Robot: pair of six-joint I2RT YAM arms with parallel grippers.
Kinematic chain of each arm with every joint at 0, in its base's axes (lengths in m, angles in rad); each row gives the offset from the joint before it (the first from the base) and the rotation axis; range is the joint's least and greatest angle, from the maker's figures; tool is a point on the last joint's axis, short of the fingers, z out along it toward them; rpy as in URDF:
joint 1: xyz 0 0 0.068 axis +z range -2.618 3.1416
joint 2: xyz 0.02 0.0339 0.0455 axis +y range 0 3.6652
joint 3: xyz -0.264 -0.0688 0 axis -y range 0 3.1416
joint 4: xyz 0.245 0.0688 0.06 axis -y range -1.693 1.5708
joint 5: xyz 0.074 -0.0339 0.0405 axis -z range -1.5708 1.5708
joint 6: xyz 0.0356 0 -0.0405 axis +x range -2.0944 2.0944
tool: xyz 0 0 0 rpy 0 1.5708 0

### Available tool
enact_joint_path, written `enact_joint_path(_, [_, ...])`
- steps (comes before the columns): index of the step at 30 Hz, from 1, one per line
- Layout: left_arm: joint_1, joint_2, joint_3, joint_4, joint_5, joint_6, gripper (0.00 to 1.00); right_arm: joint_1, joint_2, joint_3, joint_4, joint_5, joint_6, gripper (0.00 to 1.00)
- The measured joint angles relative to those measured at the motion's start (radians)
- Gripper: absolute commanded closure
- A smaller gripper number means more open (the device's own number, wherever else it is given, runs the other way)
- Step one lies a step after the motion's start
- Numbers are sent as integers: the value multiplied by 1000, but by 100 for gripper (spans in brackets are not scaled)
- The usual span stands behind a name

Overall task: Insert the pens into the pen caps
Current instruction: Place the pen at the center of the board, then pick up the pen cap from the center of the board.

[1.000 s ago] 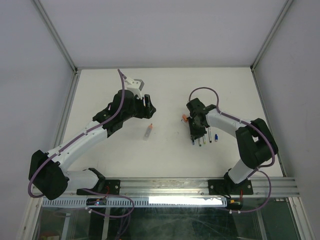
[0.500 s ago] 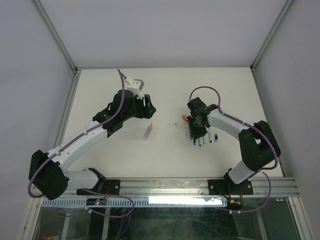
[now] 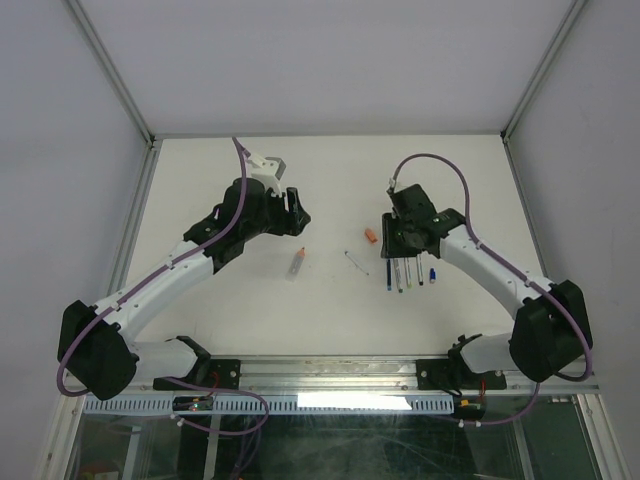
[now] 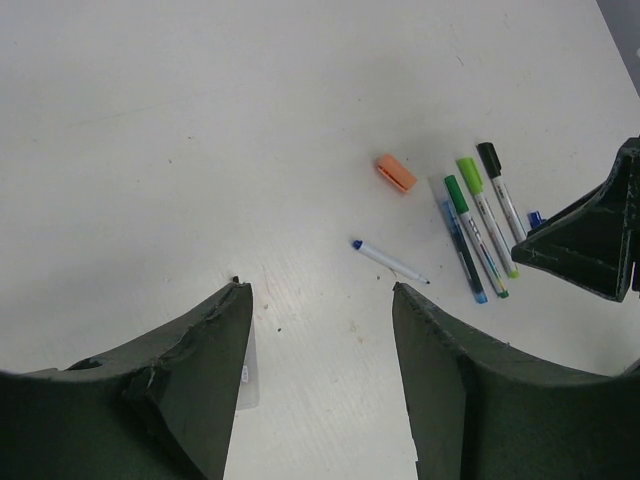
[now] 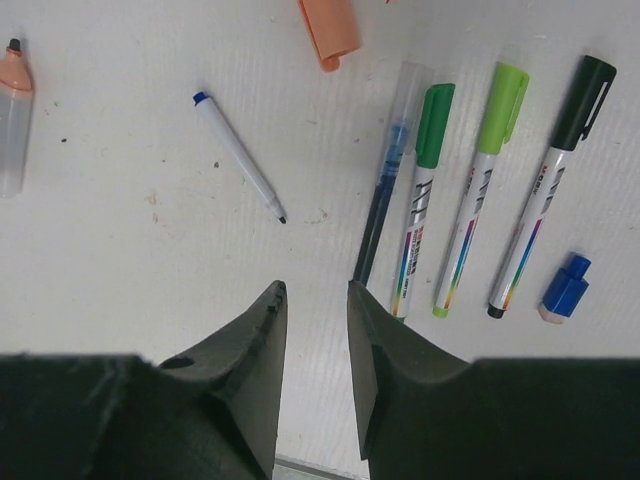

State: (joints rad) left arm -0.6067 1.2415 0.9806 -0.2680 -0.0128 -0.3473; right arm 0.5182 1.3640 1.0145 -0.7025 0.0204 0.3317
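Pens (image 3: 404,272) number six on the bench (image 3: 330,180). Four lie side by side in a close row: a blue pen (image 5: 383,205) under a clear cap, a dark-green-capped pen (image 5: 420,205), a light-green-capped pen (image 5: 478,200) and a black-capped pen (image 5: 548,200). The fifth, a slim white pen (image 5: 238,157) with a blue end, lies alone and slanted, near the blue pen's side of the row. The sixth, a grey pen (image 3: 298,261) with an orange tip, lies well apart from the row, between the two arms and near the left arm's end.

Loose caps number two. An orange cap (image 5: 330,28) rests near the capped ends of the row, between the slim white pen and the blue pen. A blue cap (image 5: 565,288) sits just beside the tip end of the black-capped pen.

The right fingers (image 5: 380,350) hang over the bench at the tip end of the row, parted by only a narrow gap and holding nothing. The left fingers (image 4: 225,330) are spread wide, also with nothing between them.
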Motion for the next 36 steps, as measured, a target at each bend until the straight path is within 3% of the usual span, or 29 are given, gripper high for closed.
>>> enact_joint_path(10, [0,0,0,0,19,1,41,-44,-18,-76,18,57,49,63])
enact_joint_path(24, [0,15,0,-1,32,14,41,-289,-86,-197,9,193,222,58])
enact_joint_path(36, [0,22,0,-1,45,19,42,-344,13,-252,42,174,243,64])
